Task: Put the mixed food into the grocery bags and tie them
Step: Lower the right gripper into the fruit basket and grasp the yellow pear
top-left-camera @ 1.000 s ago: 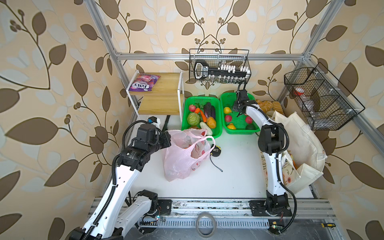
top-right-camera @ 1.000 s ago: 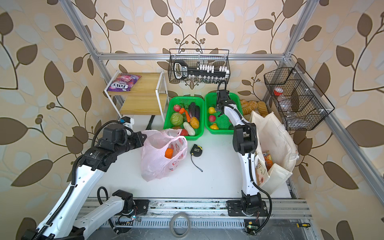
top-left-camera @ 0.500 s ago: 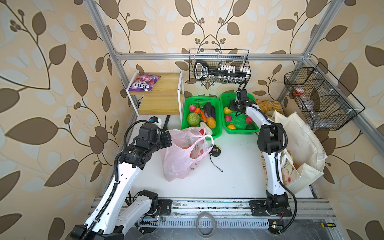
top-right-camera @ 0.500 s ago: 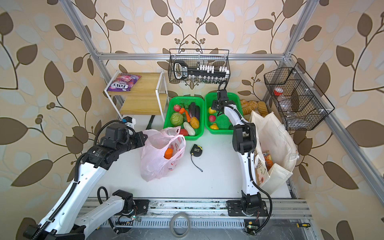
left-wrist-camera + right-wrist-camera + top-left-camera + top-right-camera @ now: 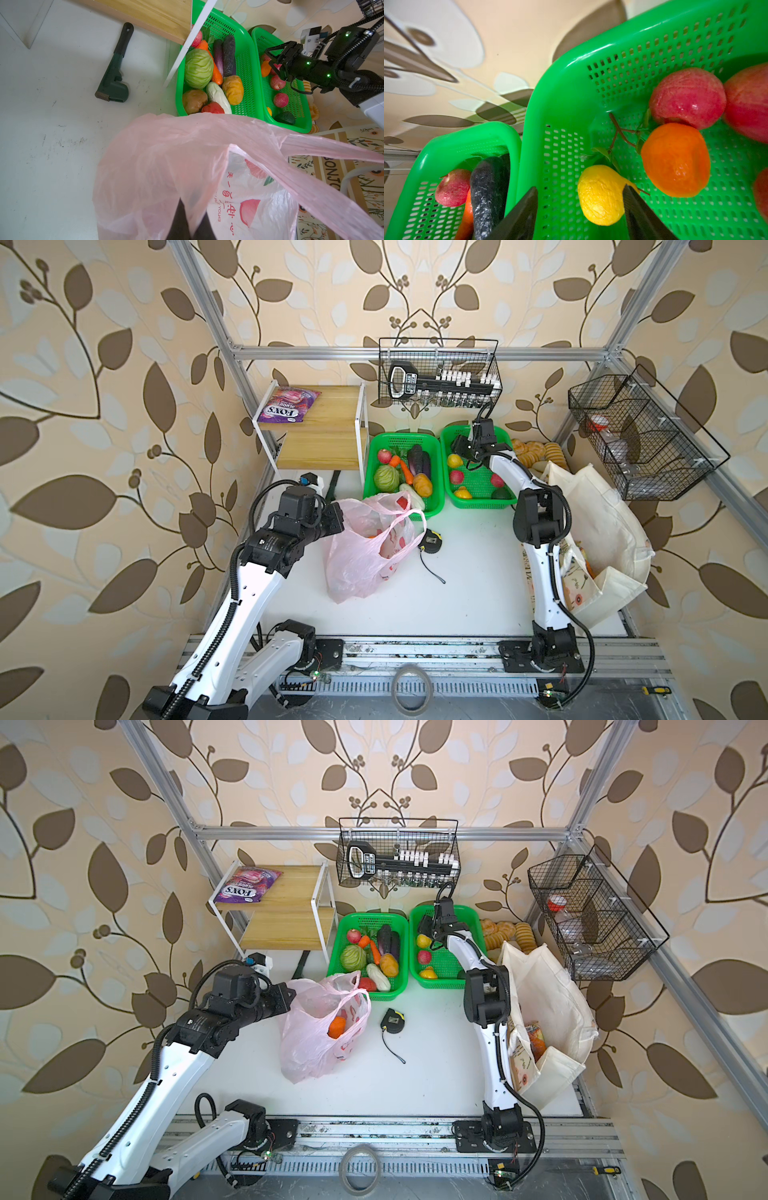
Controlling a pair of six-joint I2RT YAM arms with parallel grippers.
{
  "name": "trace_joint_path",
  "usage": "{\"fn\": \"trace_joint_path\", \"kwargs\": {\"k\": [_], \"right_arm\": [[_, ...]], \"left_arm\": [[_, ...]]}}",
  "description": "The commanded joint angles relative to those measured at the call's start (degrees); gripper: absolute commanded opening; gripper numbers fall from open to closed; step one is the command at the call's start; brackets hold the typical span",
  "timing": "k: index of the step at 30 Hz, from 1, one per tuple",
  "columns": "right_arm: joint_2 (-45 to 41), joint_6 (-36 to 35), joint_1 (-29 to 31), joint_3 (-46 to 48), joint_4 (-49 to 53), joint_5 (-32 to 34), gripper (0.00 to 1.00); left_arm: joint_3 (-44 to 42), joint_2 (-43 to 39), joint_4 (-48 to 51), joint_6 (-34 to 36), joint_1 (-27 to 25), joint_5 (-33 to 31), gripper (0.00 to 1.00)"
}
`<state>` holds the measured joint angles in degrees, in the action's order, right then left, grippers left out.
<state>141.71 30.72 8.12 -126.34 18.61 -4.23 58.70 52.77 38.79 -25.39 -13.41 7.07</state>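
Yellow lemon [image 5: 601, 197] pick: right gripper [image 5: 580, 187] jaws spread just short of it, next clamp and lift; left gripper [image 5: 190, 220] clenches pink bag [image 5: 166, 155] rim.

Bright, even light; soft shadows; wide-angle edges bend, wrist close-ups blur.

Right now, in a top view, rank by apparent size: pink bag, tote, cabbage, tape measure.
1. tote, though partly hidden
2. pink bag
3. cabbage
4. tape measure, body only; nearly cabbage-sized, so that ranking is unsure

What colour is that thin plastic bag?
Translucent pink with red print; the bag shows best in the left wrist view.
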Motion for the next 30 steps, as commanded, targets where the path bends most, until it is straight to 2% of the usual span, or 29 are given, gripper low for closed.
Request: {"fn": "trace_joint_path", "kwargs": {"k": [1, 9, 14, 20, 23, 26, 30], "right_arm": [[2.6, 3.0, -0.4, 3.4, 0.1, -2.1, 0.65], [-1.9, 2.2, -0.6, 12.1, -7.9, -1.8, 0.66], [-0.1, 1.8, -0.3, 8.5, -6.7, -2.7, 0.67], [4.1, 3.3, -0.1, 2.8, -1.0, 0.3, 0.67], [4.5, 3.4, -0.3, 2.8, -2.5, 0.7, 0.67], [5.8, 3.6, -0.1, 0.5, 0.2, -0.8, 0.66], [5.0, 1.9, 0.7, 3.1, 2.4, 0.1, 0.64]], "left_arm": [[0.4, 0.0, -1.5, 1.1, 0.5, -0.6, 0.0], [0.3, 0.4, -1.8, 0.8, 0.5, -0.3, 0.0], [0.3, 0.5, -1.9, 0.7, 0.5, -0.4, 0.0], [0.4, 0.7, -1.9, 0.8, 0.5, -0.4, 0.0], [0.3, 0.7, -1.8, 0.9, 0.5, -0.4, 0.0], [0.1, 0.7, -2.1, 0.5, 0.5, -0.1, 0.0], [0.3, 0.7, -2.1, 0.6, 0.5, -0.3, 0.0]]}}
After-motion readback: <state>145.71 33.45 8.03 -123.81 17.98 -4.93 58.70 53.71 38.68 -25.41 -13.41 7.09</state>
